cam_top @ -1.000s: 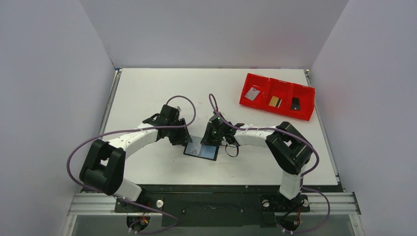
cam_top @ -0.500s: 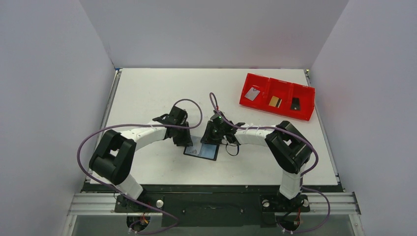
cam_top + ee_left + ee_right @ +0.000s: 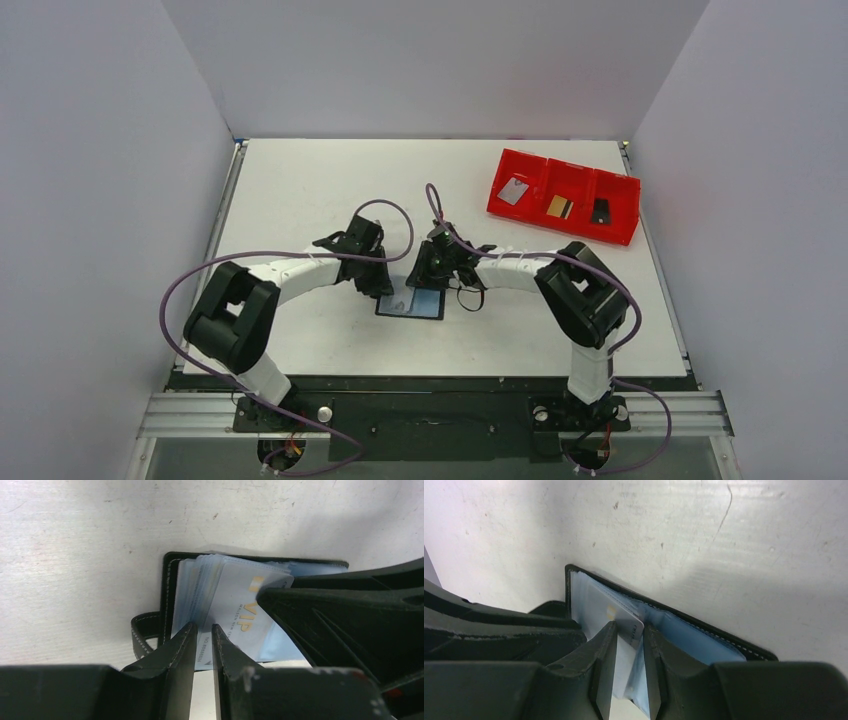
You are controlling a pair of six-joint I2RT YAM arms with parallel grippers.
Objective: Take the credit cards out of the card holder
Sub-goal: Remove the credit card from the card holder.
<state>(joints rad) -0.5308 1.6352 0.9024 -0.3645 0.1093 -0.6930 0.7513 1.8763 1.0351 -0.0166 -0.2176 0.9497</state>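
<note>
The card holder [image 3: 410, 303] lies open on the white table between both arms, its black stitched edge [image 3: 167, 590] framing pale blue plastic sleeves. A white credit card [image 3: 240, 605] with gold VIP lettering sits on top of the sleeves. My left gripper [image 3: 203, 629] is at the holder's left side [image 3: 385, 288], jaws narrowed to a thin slot with that card's lower edge in it. My right gripper [image 3: 630, 627] is at the holder's far side [image 3: 425, 285], part open around a lifted sleeve together with the card's corner [image 3: 624, 617].
A red three-compartment tray [image 3: 560, 228] stands at the back right. It holds a silver card [image 3: 514, 190], a gold card [image 3: 559, 207] and a black card [image 3: 600, 211]. White walls close in the table. The two grippers are close together over the holder.
My left arm has swung in toward the holder and its jaws have narrowed from wide to a thin slot on the card. The right gripper has kept its narrow opening and place.
</note>
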